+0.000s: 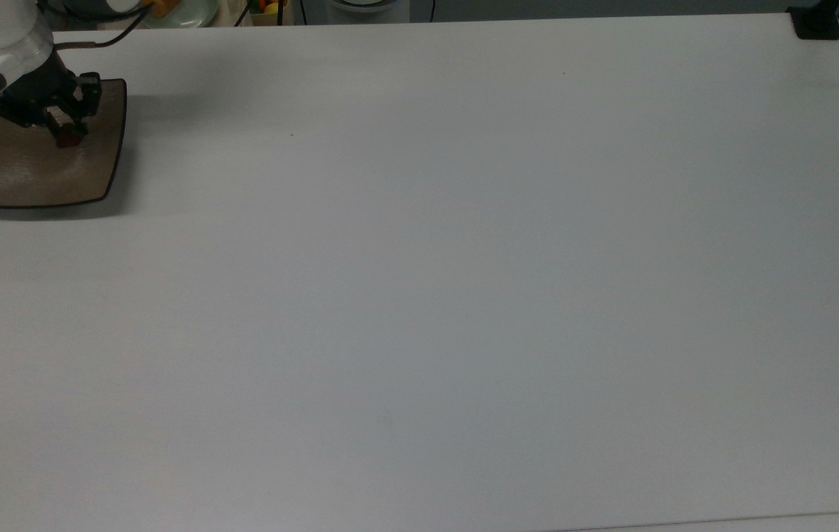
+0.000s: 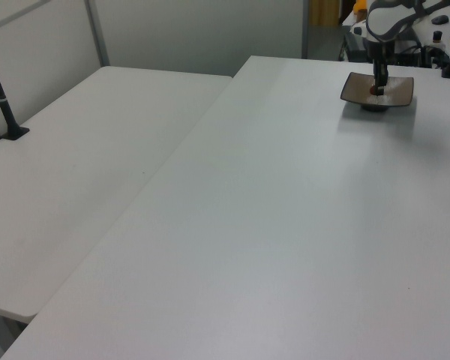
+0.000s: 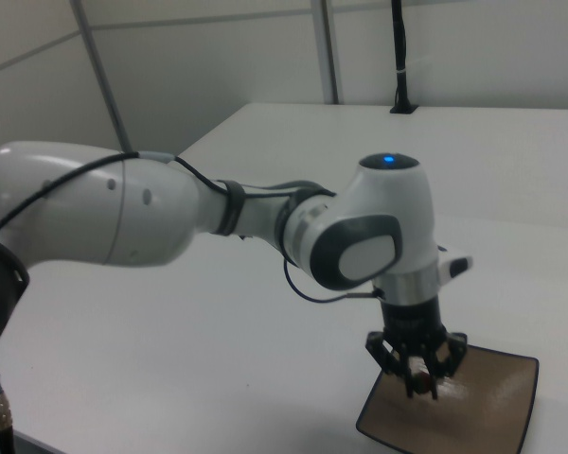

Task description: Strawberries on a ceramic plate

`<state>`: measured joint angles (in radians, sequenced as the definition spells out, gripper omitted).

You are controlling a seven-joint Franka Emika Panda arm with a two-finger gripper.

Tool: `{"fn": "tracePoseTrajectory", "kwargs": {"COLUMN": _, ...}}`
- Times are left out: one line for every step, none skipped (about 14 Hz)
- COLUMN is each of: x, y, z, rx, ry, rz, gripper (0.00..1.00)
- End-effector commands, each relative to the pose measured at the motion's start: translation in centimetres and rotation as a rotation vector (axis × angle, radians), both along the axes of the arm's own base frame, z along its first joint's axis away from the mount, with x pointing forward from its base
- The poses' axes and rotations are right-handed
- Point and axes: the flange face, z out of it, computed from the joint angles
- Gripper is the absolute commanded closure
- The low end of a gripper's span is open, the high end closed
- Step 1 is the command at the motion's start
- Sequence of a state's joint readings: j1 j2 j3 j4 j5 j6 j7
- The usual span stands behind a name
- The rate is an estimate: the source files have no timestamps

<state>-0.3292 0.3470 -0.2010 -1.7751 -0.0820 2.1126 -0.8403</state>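
Note:
The square taupe-brown ceramic plate (image 1: 27, 174) lies at the top view's far left; it also appears in the left view (image 2: 397, 85) and the right view (image 3: 483, 416). My gripper (image 1: 64, 133) hangs over the plate's middle, shut on a small dark-red strawberry (image 1: 69, 139). In the right view the gripper (image 3: 419, 383) points straight down just above the plate with the strawberry (image 3: 419, 385) between its fingers. In the left view the gripper (image 2: 376, 88) reaches down toward the plate. I cannot tell whether the strawberry touches the plate.
The white table (image 1: 463, 281) stretches wide to the top view's right. A black mount (image 1: 816, 22) sits at its far right corner. A pale green dish (image 1: 186, 10) lies beyond the table's back edge. A second white table (image 2: 82, 157) adjoins in the left view.

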Motion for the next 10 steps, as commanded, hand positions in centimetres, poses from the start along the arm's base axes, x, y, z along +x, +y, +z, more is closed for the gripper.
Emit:
{"fn": "tracePoseTrajectory", "kwargs": {"x": 0.9, "y": -2.3, "z": -1.4, "rx": -0.046, "ry": -0.035, "rz": 0.008, "gripper": 1.0}}
{"fn": "tracePoseTrajectory", "kwargs": {"x": 0.5, "y": -3.2, "z": -1.7, "rx": -0.051, "ry": -0.036, "rz": -0.004, "gripper": 1.0}}
{"fn": "tracePoseTrajectory", "kwargs": {"x": -0.1, "y": -4.2, "z": -1.7, "rx": -0.057, "ry": -0.035, "rz": -0.018, "gripper": 1.0}}
{"fn": "tracePoseTrajectory", "kwargs": {"x": -0.2, "y": -4.3, "z": -1.7, "rx": -0.059, "ry": -0.035, "rz": -0.02, "gripper": 0.98}}
{"fn": "tracePoseTrajectory", "kwargs": {"x": -0.3, "y": -4.5, "z": -1.6, "rx": -0.059, "ry": -0.035, "rz": -0.023, "gripper": 0.89}}
{"fn": "tracePoseTrajectory", "kwargs": {"x": -0.4, "y": -4.6, "z": -1.6, "rx": -0.058, "ry": -0.036, "rz": -0.026, "gripper": 0.7}}
{"fn": "tracePoseTrajectory", "kwargs": {"x": -0.5, "y": -4.8, "z": -1.5, "rx": -0.056, "ry": -0.044, "rz": -0.033, "gripper": 0.4}}
{"fn": "tracePoseTrajectory", "kwargs": {"x": -0.8, "y": -5.2, "z": -1.4, "rx": -0.056, "ry": -0.05, "rz": -0.052, "gripper": 0.0}}
{"fn": "tracePoseTrajectory", "kwargs": {"x": -0.9, "y": -5.2, "z": -1.1, "rx": -0.055, "ry": -0.055, "rz": -0.062, "gripper": 0.0}}
{"fn": "tracePoseTrajectory", "kwargs": {"x": -0.8, "y": -5.0, "z": -0.7, "rx": -0.055, "ry": -0.06, "rz": -0.064, "gripper": 0.0}}
